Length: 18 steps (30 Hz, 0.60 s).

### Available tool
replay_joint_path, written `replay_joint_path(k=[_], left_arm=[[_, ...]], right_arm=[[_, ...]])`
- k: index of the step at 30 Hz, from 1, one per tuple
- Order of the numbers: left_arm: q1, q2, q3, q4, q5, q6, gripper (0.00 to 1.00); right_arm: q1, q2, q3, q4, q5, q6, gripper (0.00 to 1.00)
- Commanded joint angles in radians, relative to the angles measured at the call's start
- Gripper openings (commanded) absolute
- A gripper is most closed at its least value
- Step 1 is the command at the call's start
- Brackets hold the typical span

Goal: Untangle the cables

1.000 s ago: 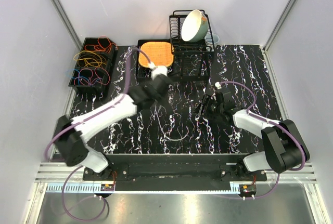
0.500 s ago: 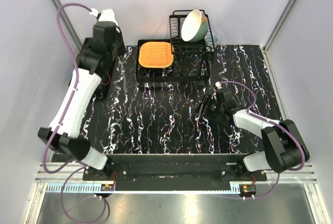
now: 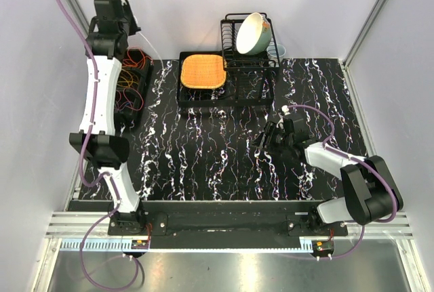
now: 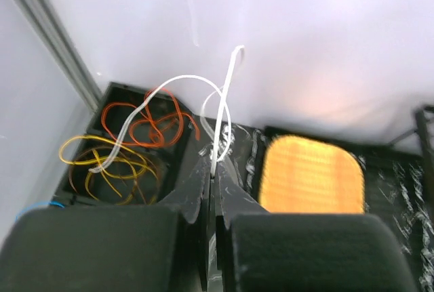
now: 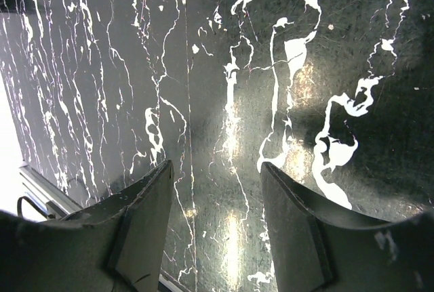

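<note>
The cables lie in a black bin (image 3: 145, 78) at the table's back left. In the left wrist view I see orange loops (image 4: 146, 124), yellow loops (image 4: 108, 160) and a bit of blue (image 4: 34, 205). My left gripper (image 4: 212, 170) is raised high above the bin (image 4: 115, 93), shut on a thin white cable (image 4: 220, 102). This cable curls up past the fingertips, and one end trails down onto the tangle. In the top view the left gripper (image 3: 124, 24) is near the back wall, with the white cable (image 3: 146, 46) hanging from it. My right gripper (image 5: 217, 167) is open over bare marble, low at the table's right (image 3: 268, 136).
An orange mat (image 3: 202, 70) lies in a black tray at the back middle. Beside it stands a black dish rack (image 3: 247, 75) holding a tilted bowl (image 3: 254, 32). Walls close in the table on the left, the back and the right.
The left arm swung from the table's middle to the back-left bin, then rose higher with the white cable hanging from it. The right arm has stayed still.
</note>
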Motion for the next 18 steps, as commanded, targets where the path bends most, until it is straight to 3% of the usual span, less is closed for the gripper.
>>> replay_joint_path(k=[1,8,14,18], left_arm=[[0.058,0.012,0.010,0.191,0.067,0.009,0.00],[0.106,0.087,0.030,0.457,0.034,0.015,0.00],[0.142,0.152,-0.105,0.700,0.003,0.015,0.00],[0.162,0.303,-0.032,0.739,0.006,0.028,0.00]], right_arm=[[-0.013,0.014,-0.001,0.052,-0.032,-0.013,0.60],[-0.023,0.026,-0.005,0.071,-0.068,-0.013,0.61],[-0.037,0.032,-0.013,0.086,-0.089,-0.008,0.60],[-0.046,0.029,-0.019,0.098,-0.100,-0.007,0.60]])
